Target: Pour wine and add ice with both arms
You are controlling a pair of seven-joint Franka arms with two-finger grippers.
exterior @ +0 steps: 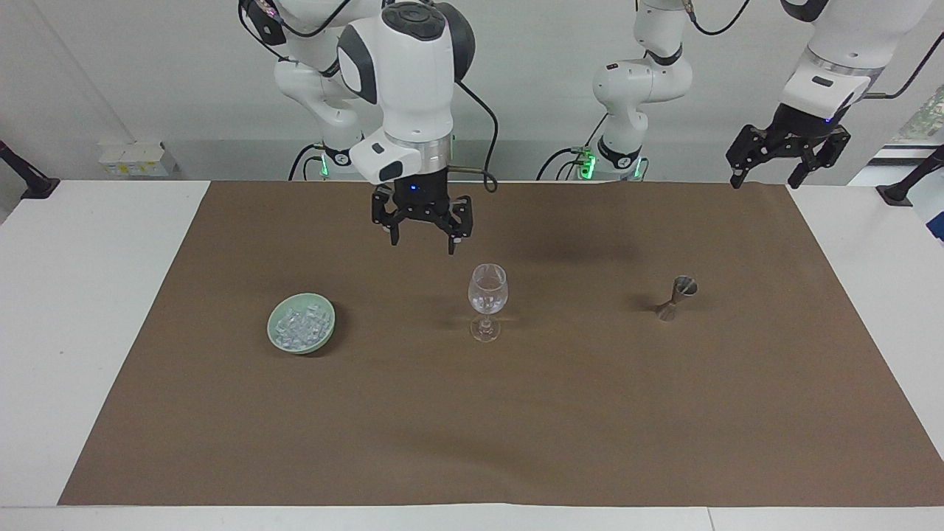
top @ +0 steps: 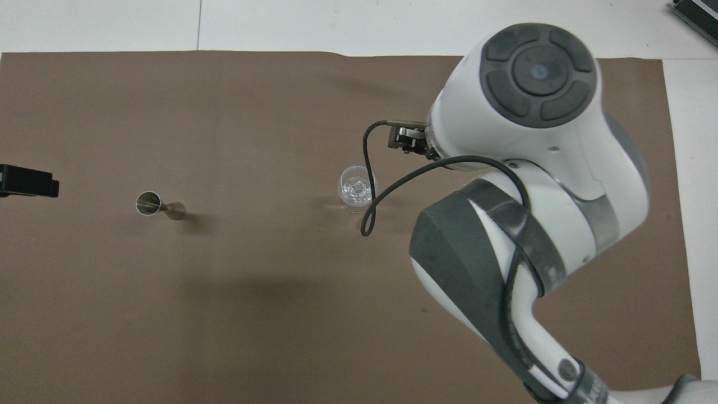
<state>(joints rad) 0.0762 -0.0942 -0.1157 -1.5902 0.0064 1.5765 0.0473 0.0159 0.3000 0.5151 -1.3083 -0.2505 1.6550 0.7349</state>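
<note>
A clear wine glass (exterior: 487,296) (top: 357,191) stands upright mid-mat with a little ice (exterior: 487,302) in its bowl. More ice (exterior: 298,324) fills a pale green bowl (exterior: 325,330) toward the right arm's end. My right gripper (exterior: 422,243) hangs open and empty in the air, over the mat between the glass and the bowl. In the overhead view its own wrist hides it and the arm covers the bowl. My left gripper (exterior: 765,181) waits open and raised over the mat's edge at the left arm's end. No wine is in view.
A small metal jigger (exterior: 677,298) (top: 150,203) stands on the brown mat (exterior: 516,413) toward the left arm's end. White tabletop (exterior: 88,310) borders the mat at both ends.
</note>
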